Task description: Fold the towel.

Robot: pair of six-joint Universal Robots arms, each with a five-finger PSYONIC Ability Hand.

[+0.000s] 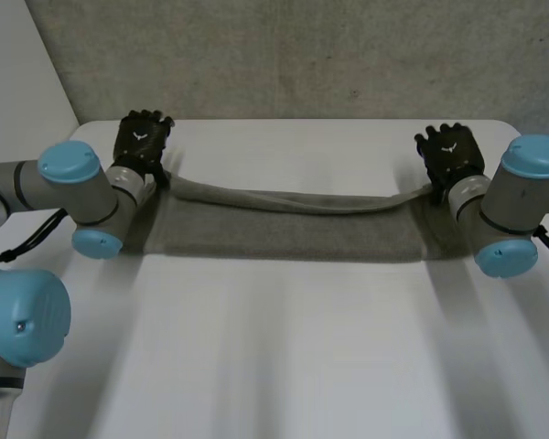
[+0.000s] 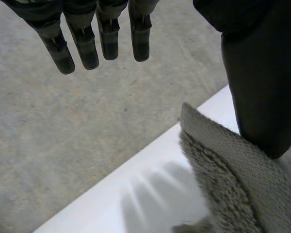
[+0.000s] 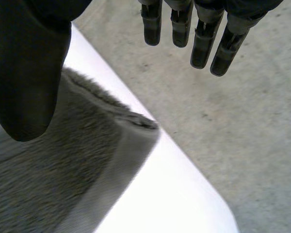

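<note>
My left hand [image 1: 143, 139] and right hand [image 1: 451, 155] hang slack, gripping nothing, at the far corners of the towel [image 1: 284, 233], which looks folded once, so I judge another fold remains.

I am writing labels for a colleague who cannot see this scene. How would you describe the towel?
On the white rectangular table, look at the far half, between the black left hand and the black right hand. The long grey fluffy towel stretches there from one hand to the other. It alone is soft and grey.
</note>
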